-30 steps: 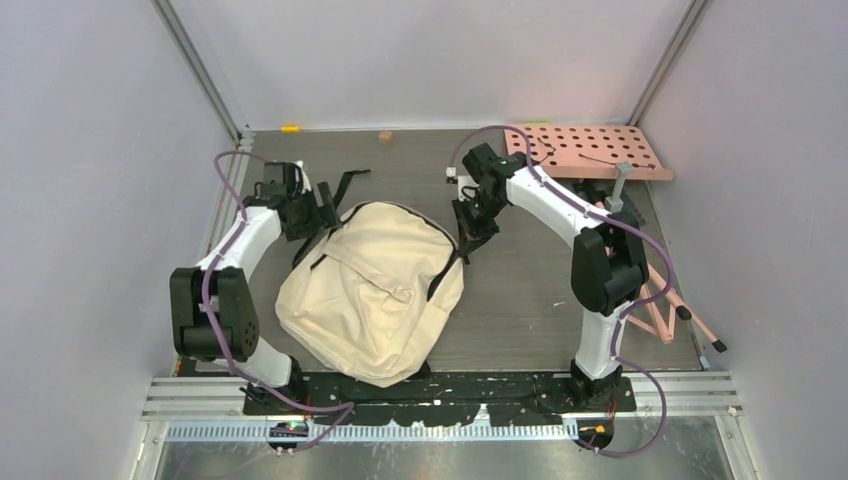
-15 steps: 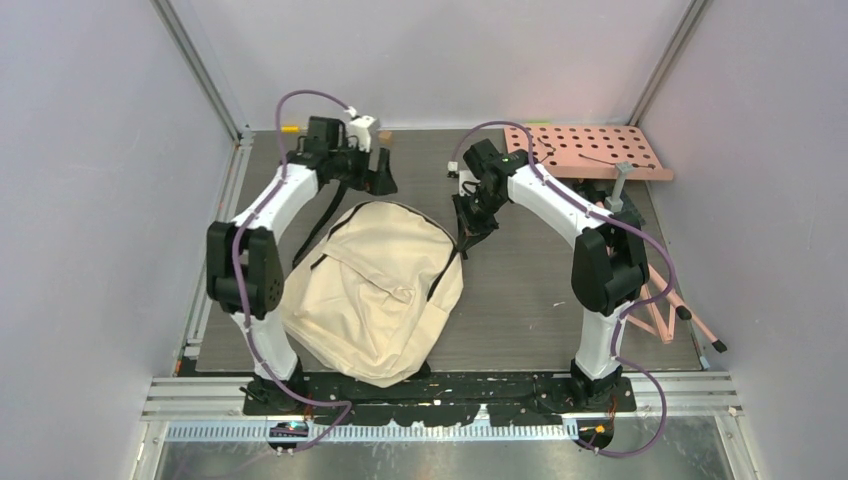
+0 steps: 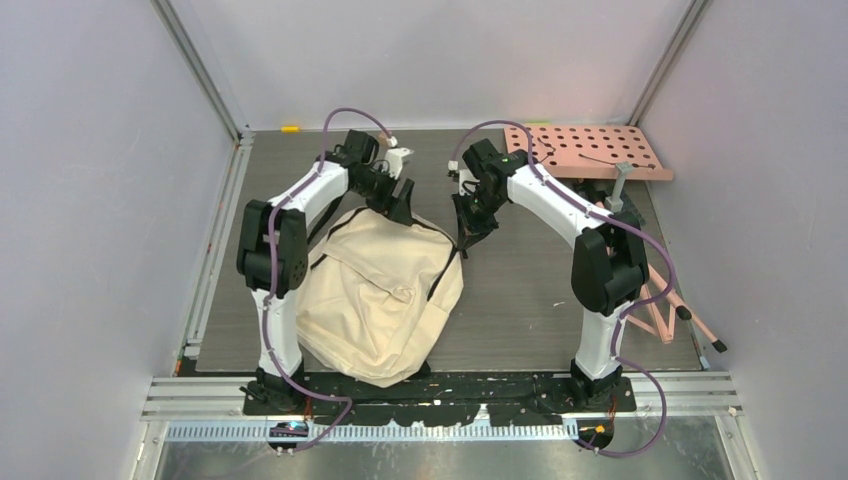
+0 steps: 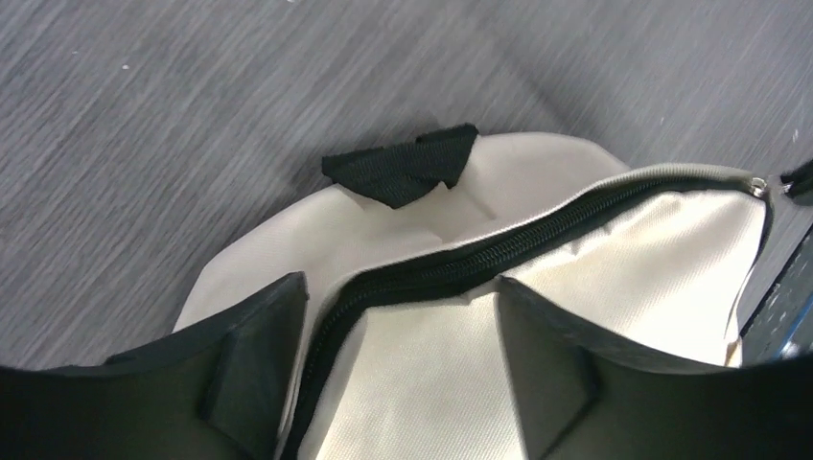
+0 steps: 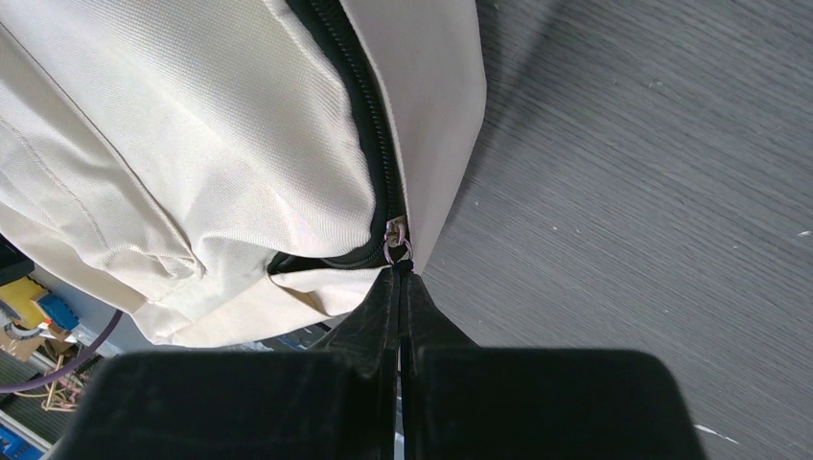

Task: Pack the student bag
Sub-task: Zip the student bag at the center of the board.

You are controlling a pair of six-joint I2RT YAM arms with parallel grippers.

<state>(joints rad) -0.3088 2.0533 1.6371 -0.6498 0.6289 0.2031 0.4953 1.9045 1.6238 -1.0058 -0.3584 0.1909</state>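
Presently we list: cream bag (image 3: 375, 300), black zipper (image 4: 451, 268), lying on the table (image 3: 540, 300) between both arms; left gripper (image 4: 398, 297) spread wide over the zipper, holding nothing; right gripper (image 5: 401, 276) clenched on the zipper pull (image 5: 395, 244).

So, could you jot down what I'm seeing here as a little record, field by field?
setting: dark wood-grain table with two robot arms
main item: cream student bag, lying flat between the arms
left end effector: open, above the bag's top edge, one finger on each side of the black zipper line
right end effector: shut on the zipper pull at the bag's right side
also present: pink perforated board, far right corner
items to pack: none visible
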